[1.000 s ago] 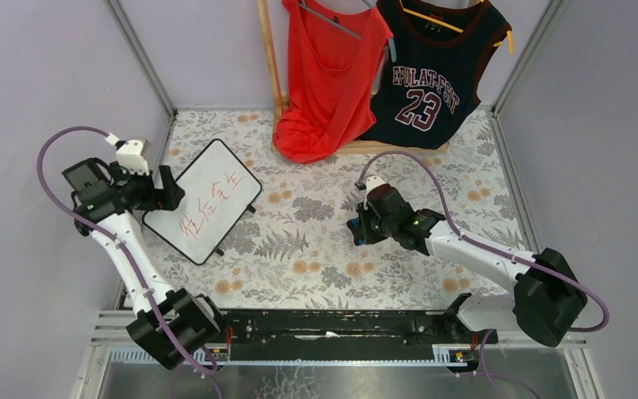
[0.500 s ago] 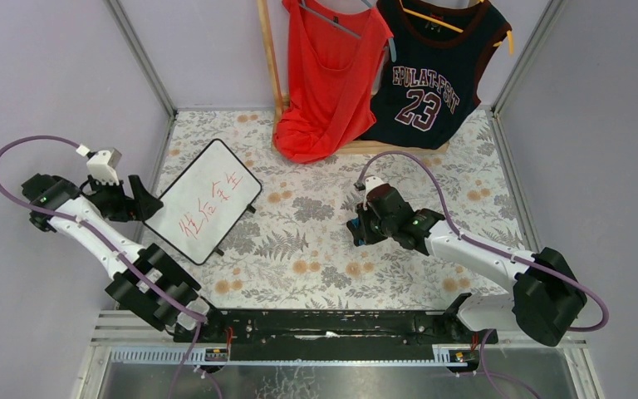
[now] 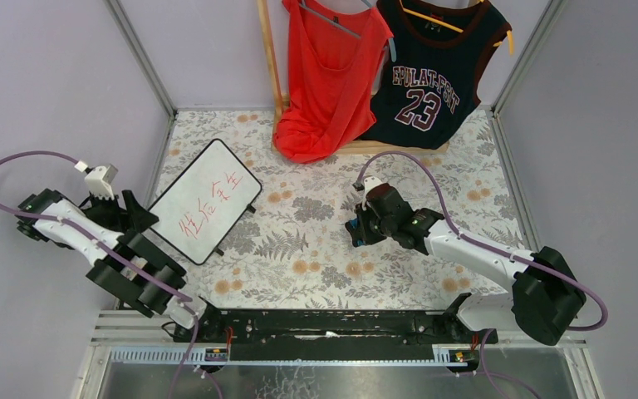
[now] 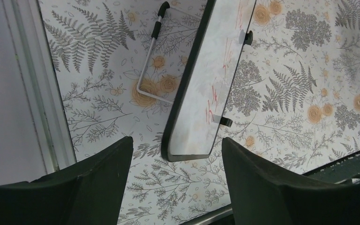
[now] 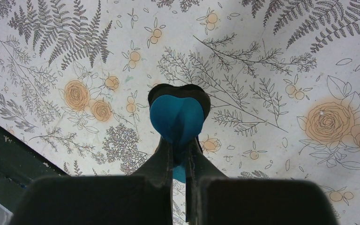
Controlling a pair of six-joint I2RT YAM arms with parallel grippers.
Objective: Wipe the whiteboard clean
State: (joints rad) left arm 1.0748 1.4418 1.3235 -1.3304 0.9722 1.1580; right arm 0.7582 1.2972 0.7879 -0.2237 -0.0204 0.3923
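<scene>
Items counted. Bench [image 3: 316, 249]: one. Whiteboard [image 3: 203, 201]: one. Hanging garments: two, being one red top [image 3: 328, 79] and one dark jersey [image 3: 432, 75]. Grippers: two, namely left gripper [image 3: 139, 214] and right gripper [image 3: 354, 229]. Blue pad [image 5: 176, 119]: one.

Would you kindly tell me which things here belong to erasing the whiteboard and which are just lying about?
Job: whiteboard, blue pad in right gripper, left gripper.
Lying about: red top, jersey, wooden rack.

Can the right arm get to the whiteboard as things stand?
Probably yes: only bare floral tablecloth lies between the right gripper, shut on a blue pad, and the whiteboard. The left gripper sits beside its left edge.
</scene>
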